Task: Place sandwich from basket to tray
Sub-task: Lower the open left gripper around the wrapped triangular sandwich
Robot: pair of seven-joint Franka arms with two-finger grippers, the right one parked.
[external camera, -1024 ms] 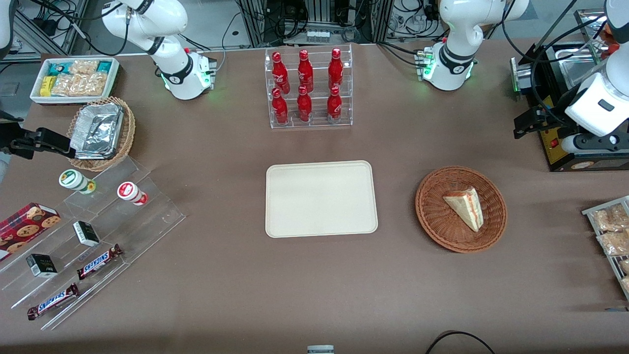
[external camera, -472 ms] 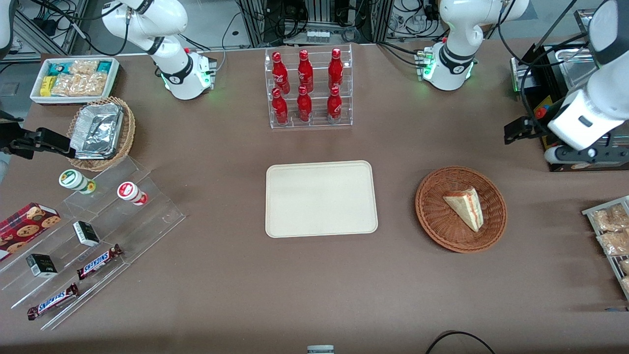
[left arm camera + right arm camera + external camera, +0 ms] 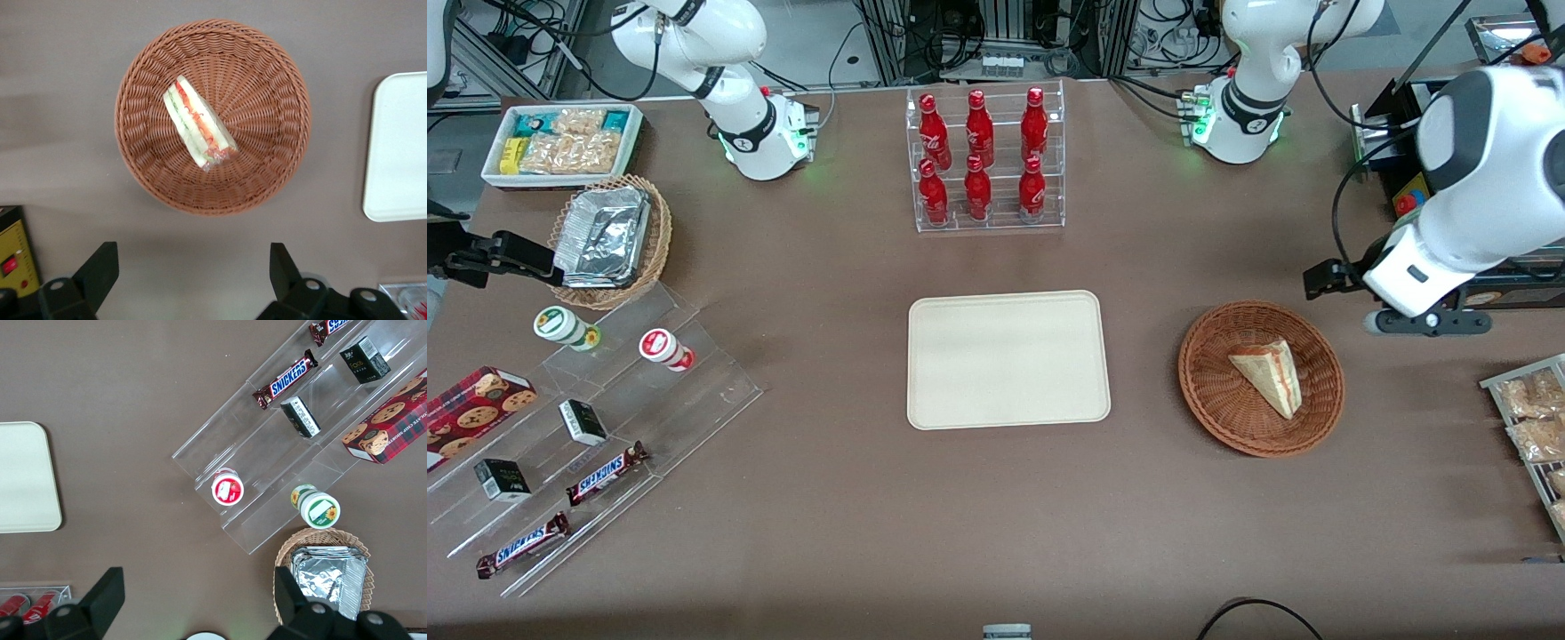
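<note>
My left arm [image 3: 1467, 196]: glossy white rounded shells, dark grey band at joint, small dark slot marking on wrist shell. Black cables loop off it toward my base. Base [image 3: 1240, 124]: white dome, black ring with small logo, green status light glowing (red dot beside it). My gripper [image 3: 193, 283], hanging above table just beside basket's rim: matte black, two wedge-shaped fingers [image 3: 99, 272] standing wide apart, silver screw heads on black knuckle blocks.
</note>
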